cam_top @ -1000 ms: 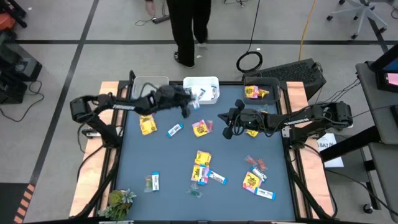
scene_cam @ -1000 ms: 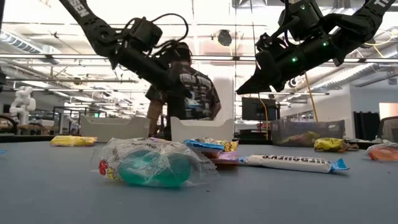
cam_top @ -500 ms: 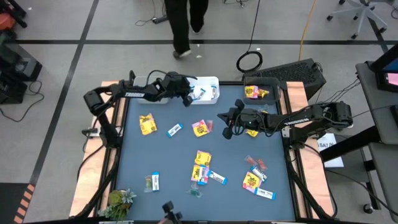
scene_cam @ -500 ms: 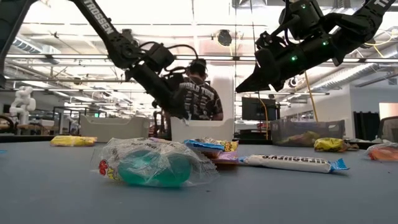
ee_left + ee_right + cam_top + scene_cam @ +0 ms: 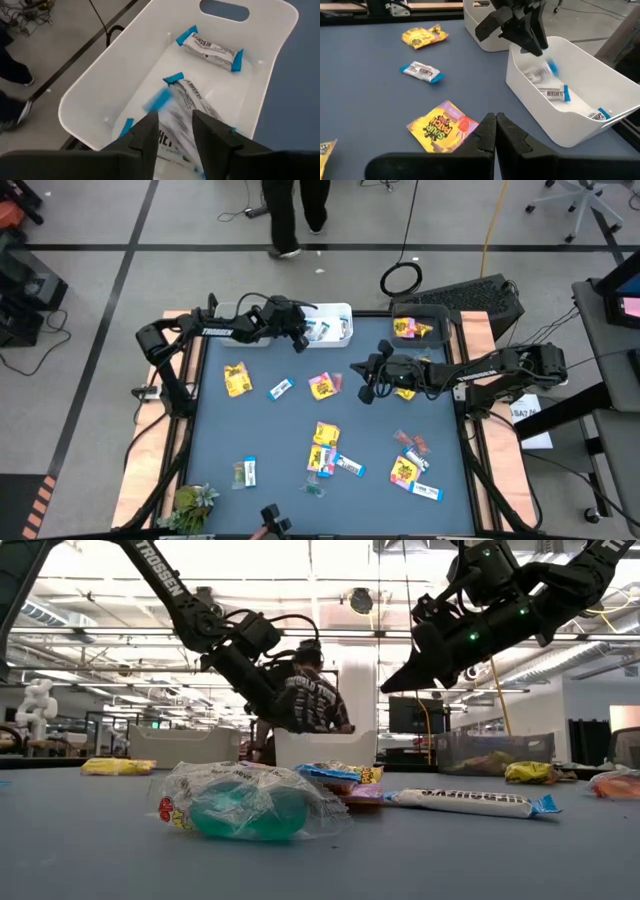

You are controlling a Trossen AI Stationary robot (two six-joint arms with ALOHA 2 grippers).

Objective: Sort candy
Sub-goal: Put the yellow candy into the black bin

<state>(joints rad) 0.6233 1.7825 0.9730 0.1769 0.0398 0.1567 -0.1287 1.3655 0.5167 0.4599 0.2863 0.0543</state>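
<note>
My left gripper (image 5: 298, 340) hangs open over the white bin (image 5: 325, 323) at the table's far edge. A blue-and-white bar (image 5: 175, 107) shows blurred just below its fingers, inside the bin (image 5: 560, 125), apart from them in the right wrist view (image 5: 542, 71). Other bars (image 5: 210, 47) lie on the bin's floor. My right gripper (image 5: 364, 390) hovers shut and holding nothing above the table's middle right, near a yellow packet (image 5: 445, 125). Yellow packets (image 5: 237, 379), blue bars (image 5: 282, 388) and small red pieces (image 5: 412, 444) lie scattered flat on the blue table.
A pale bin (image 5: 235, 320) stands left of the white one, and a bin with yellow packets (image 5: 420, 328) sits at the far right corner. A green leafy thing (image 5: 192, 502) lies at the near left corner. A person (image 5: 290, 215) walks beyond the far edge.
My left gripper has swung from above the table toward the far edge and now is still moving over the white bin. A blue-and-white bar now shows blurred inside the bin below it. The person beyond the table has stepped farther away.
</note>
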